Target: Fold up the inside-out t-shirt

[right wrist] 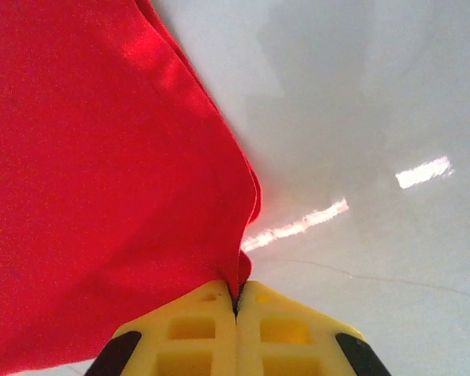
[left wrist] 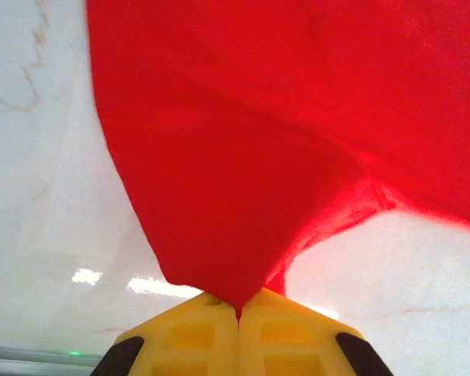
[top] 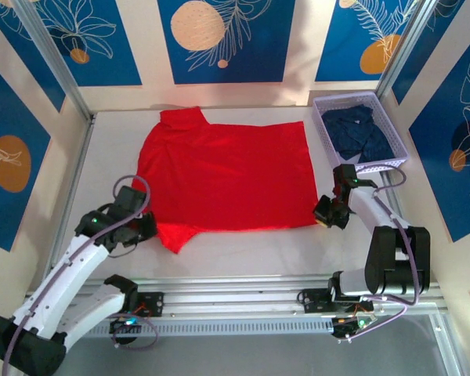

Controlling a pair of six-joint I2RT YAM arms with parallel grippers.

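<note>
The inside-out t-shirt (top: pixel 227 176) is bright red and lies spread flat across the middle of the white table, plain side up, one sleeve at the back left. My left gripper (top: pixel 145 227) is shut on its near left corner by the sleeve; in the left wrist view the red cloth (left wrist: pixel 243 157) runs down into my closed yellow fingers (left wrist: pixel 192 341). My right gripper (top: pixel 323 213) is shut on the near right corner, and the shirt's hem edge (right wrist: pixel 102 180) is pinched between the yellow fingers (right wrist: pixel 286 337).
A lilac plastic basket (top: pixel 392 163) with dark navy clothing (top: pixel 362 133) stands at the back right, close behind the right arm. Metal frame posts and patterned walls bound the table on three sides. Bare white tabletop (top: pixel 251 254) lies between the shirt and the arm bases.
</note>
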